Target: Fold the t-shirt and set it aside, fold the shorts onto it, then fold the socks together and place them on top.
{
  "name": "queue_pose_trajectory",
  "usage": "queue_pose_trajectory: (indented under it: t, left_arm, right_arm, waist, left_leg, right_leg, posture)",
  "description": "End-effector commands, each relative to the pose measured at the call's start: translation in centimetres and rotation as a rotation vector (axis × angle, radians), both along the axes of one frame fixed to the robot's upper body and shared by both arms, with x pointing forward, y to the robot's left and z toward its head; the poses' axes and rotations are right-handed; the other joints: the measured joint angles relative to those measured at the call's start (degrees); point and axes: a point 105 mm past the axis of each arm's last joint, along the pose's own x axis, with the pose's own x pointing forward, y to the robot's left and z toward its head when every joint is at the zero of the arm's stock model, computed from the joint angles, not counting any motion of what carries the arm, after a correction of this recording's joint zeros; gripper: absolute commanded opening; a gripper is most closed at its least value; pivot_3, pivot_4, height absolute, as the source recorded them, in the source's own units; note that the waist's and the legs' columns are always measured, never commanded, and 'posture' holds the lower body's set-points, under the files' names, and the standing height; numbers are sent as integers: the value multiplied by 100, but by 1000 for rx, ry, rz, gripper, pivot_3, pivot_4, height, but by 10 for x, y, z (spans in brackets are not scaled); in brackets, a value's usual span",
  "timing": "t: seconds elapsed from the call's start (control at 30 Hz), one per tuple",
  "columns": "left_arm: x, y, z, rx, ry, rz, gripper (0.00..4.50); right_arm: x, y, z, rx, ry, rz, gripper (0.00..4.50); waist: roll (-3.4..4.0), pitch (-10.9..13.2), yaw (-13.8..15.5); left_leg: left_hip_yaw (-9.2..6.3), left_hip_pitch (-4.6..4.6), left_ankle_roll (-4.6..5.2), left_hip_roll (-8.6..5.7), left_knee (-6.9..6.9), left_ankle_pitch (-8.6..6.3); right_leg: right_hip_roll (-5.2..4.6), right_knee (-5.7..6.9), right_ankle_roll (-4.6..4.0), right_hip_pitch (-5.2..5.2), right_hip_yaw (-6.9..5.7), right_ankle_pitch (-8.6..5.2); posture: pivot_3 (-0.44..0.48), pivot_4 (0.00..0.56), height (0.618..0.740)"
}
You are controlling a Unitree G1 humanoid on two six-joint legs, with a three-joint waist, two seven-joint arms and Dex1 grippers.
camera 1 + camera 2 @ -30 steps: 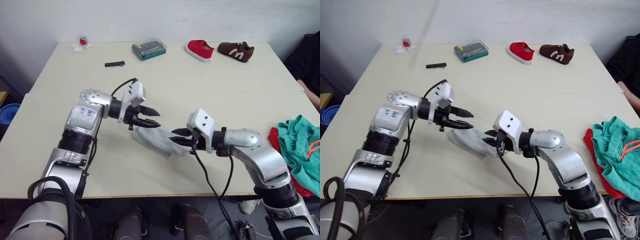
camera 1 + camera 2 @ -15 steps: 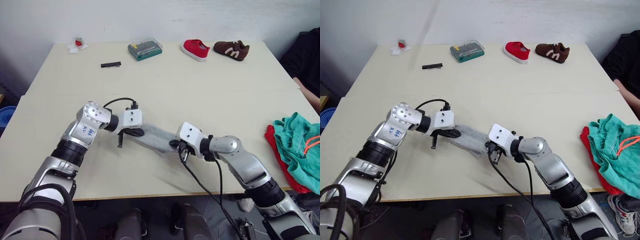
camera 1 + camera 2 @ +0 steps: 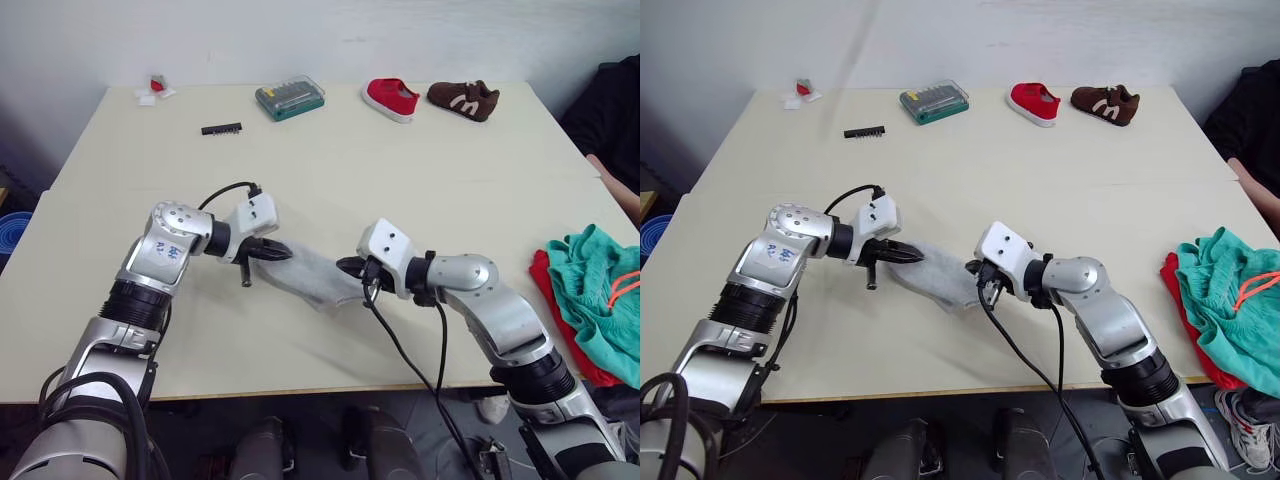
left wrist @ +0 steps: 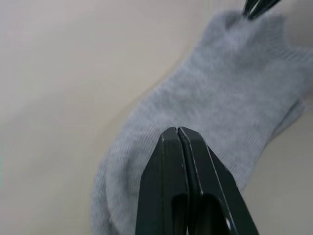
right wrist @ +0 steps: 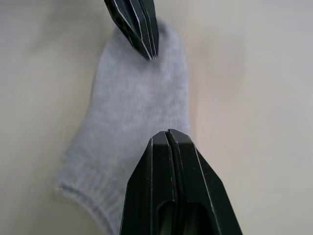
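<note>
While the soft grey socks (image 3: 312, 275) lie flat mid-worktop (image 3: 420, 170), the left hand (image 3: 272, 252) at 9 o'clock and right hand (image 3: 352, 268) at 3 o'clock pinch their ends, fingers pressed together.

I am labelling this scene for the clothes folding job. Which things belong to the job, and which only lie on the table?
Job:
socks, held at each end by the left end effector and right end effector
shorts
t-shirt

Lying about:
red shoe
brown shoe
green bit case
black strip
</note>
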Motion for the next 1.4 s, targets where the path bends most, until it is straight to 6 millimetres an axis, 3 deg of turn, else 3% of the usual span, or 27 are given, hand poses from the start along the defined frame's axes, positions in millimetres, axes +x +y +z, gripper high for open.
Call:
queue_pose_trajectory:
  t: [0.03, 0.27, 0.4, 0.53, 0.67, 0.77, 0.93, 1.07, 1.4]
  left_arm:
    - [5, -9, 3, 28, -51, -2, 28]
    - [27, 12, -24, 188, -120, 119, 28]
    - [29, 14, -22, 133, -111, 153, 28]
    - [21, 15, 14, -161, -18, 230, 886]
    - [6, 38, 34, -335, 75, 365, 1973]
    - [-7, 65, 31, -433, 183, 524, 2875]
    - [-24, 80, 7, -522, 368, 705, 4375]
    - [-29, 72, -18, -603, 523, 838, 4445]
    - [-32, 35, -37, -707, 674, 795, 4445]
  right_arm:
    - [2, 18, -8, -6, 4, 37, 0]
    - [8, 20, -42, -108, 35, 46, 0]
    - [7, 17, -47, -119, 33, 46, 0]
    - [6, 18, -44, -84, 34, 35, 0]
    - [8, 19, -42, -65, 29, 19, 0]
    - [8, 20, -42, -53, 27, 14, 0]
    - [6, 20, -44, -42, 35, 17, 0]
    - [6, 21, -44, -42, 37, 27, 0]
    - [9, 27, -42, -39, 31, 39, 0]
  waist:
    - [0, 0, -7]
    - [0, -1, -11]
    - [-1, -1, -11]
    - [-1, -1, -19]
    - [-1, -1, -31]
    - [-1, -1, -37]
    - [-4, -2, -4]
    - [-8, -5, 4]
    - [-11, -7, -5]
  left_leg:
    - [1, 1, 0, 0, 0, 0]
    - [9, 0, -1, 1, -3, 1]
    - [10, 4, -1, 1, -2, 1]
    - [10, 3, -1, 4, -1, 1]
    - [9, 1, -4, 7, -2, 2]
    - [10, 6, -6, 7, -5, 3]
    - [7, 10, -8, 5, -5, 3]
    - [-4, 10, -9, -1, -5, 3]
    - [-1, 32, -28, -3, -38, 8]
  right_leg:
    - [0, 0, 0, 0, 0, 0]
    - [1, 2, -1, -7, 5, 0]
    - [0, 5, -1, -6, 8, 0]
    - [0, 7, -1, -6, 9, 0]
    - [2, 11, -1, -8, 9, 0]
    - [2, 10, 0, -7, 15, -1]
    - [1, 10, 1, -2, 17, -2]
    - [0, 5, 2, 6, 15, -1]
    - [0, 3, 0, 9, 16, -2]
  posture:
    - [0, 150, 740]
    - [0, 150, 740]
    - [0, 150, 740]
    - [0, 150, 740]
    - [0, 150, 740]
    - [0, 150, 740]
    - [0, 150, 740]
    - [0, 150, 740]
    - [0, 150, 740]
